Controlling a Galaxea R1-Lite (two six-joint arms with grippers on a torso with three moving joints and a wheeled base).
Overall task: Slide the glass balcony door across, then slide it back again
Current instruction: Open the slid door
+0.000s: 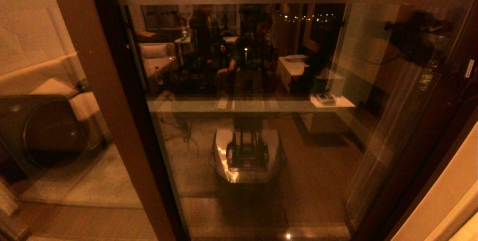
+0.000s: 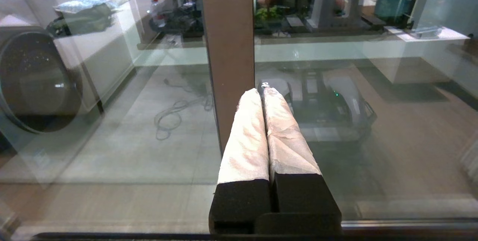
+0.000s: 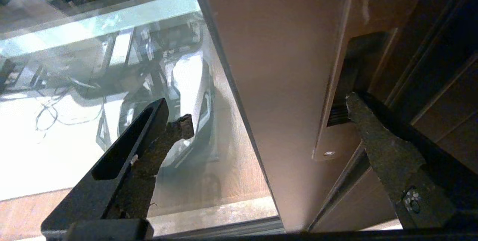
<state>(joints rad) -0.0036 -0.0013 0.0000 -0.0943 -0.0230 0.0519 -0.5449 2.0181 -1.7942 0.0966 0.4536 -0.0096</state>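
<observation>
One finger (image 3: 368, 132) of the wide-spread right gripper (image 3: 267, 116) sits at the handle slot (image 3: 354, 80) on the door (image 3: 283, 65) stile, center-right of the right wrist view, so seat it deeper before pushing sideways; the left gripper (image 2: 263, 95) idles, pressed together.

A round-doored washing machine (image 1: 48, 132) stands near a pale sofa (image 2: 108, 13).
</observation>
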